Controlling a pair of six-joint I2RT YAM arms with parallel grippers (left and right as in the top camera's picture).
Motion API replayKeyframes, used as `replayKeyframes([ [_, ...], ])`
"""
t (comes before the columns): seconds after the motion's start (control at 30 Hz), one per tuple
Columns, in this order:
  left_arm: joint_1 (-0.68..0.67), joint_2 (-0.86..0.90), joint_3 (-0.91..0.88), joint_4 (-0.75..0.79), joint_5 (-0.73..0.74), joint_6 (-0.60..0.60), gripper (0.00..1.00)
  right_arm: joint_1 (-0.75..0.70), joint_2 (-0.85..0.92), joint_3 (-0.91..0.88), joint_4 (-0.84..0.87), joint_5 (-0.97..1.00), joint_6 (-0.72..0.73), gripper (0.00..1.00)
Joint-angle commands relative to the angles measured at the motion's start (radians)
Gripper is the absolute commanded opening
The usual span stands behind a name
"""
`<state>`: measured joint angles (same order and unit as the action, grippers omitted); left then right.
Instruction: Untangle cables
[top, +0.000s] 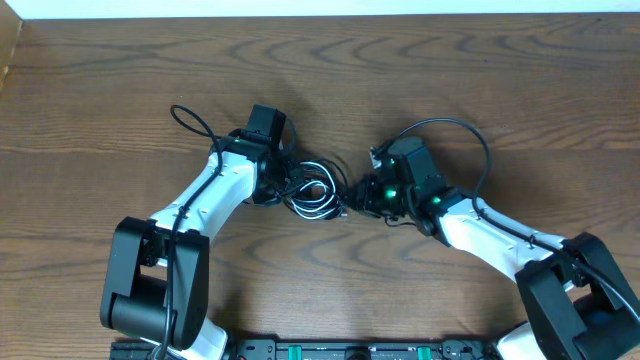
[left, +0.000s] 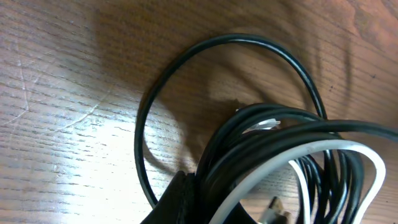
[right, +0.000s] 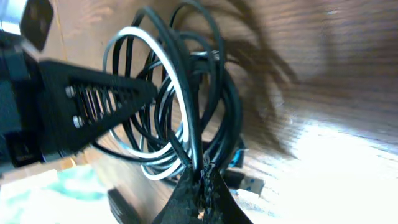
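Note:
The black cable (top: 300, 185) and the white cable (top: 318, 200) lie coiled together in one tangle at the table's middle. My left gripper (top: 283, 180) is at the tangle's left side. In the left wrist view its jaws (left: 208, 205) are shut on a bundle of black cable (left: 249, 134) and white cable (left: 292, 152) strands. My right gripper (top: 356, 196) is at the tangle's right side. Its fingers (right: 202, 183) are shut on black cable (right: 189, 106) strands, with white cable (right: 158, 56) loops behind. A USB plug (right: 249, 183) lies beside the fingers.
The wooden table (top: 450, 80) has bare surface all around the tangle. Thick black robot wires loop off the left arm (top: 195, 125) and the right arm (top: 470, 140). The left gripper's finger (right: 93, 99) reaches into the loops in the right wrist view.

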<state>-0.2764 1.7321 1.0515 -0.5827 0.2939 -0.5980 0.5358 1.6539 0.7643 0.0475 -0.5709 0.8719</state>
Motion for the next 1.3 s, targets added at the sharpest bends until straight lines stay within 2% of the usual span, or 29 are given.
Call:
replayKeyframes([
  [0.0,0.011,0.007,-0.006,-0.003,-0.005,0.013,0.08,0.028,-0.016,0.007,-0.003,0.004,-0.075,0.01],
  [0.1,0.011,0.007,-0.006,-0.003,-0.005,0.013,0.08,0.043,-0.016,0.007,-0.003,0.004,-0.102,0.01],
  [0.2,0.011,0.007,-0.006,-0.003,-0.006,0.013,0.17,0.050,-0.016,0.007,0.027,-0.011,-0.111,0.01],
  [0.3,0.011,0.007,-0.006,-0.003,-0.006,0.013,0.28,0.050,-0.016,0.007,0.144,-0.101,-0.111,0.01],
  [0.4,0.011,0.007,-0.006,-0.003,-0.006,0.013,0.29,0.050,-0.016,0.007,0.255,-0.122,-0.100,0.01],
  [0.47,0.011,0.007,-0.006,-0.003,-0.006,0.013,0.28,0.051,-0.016,0.007,0.248,-0.092,-0.095,0.01],
  [0.57,0.011,0.007,-0.006,-0.003,-0.006,0.013,0.09,0.051,-0.016,0.007,0.214,-0.082,-0.095,0.01],
  [0.97,0.011,0.007,-0.006,-0.003,-0.006,0.013,0.08,0.057,-0.016,0.007,0.068,-0.056,-0.108,0.01],
  [1.03,0.011,0.007,-0.006,-0.003,-0.006,0.013,0.08,0.061,-0.016,0.007,0.068,-0.043,-0.111,0.22],
  [1.13,0.011,0.007,-0.006,-0.003,-0.006,0.013,0.07,0.062,-0.016,0.007,0.069,-0.012,-0.111,0.27],
  [1.27,0.011,0.007,-0.006,-0.003,-0.006,0.013,0.08,0.062,-0.016,0.007,0.072,-0.011,-0.111,0.29],
])
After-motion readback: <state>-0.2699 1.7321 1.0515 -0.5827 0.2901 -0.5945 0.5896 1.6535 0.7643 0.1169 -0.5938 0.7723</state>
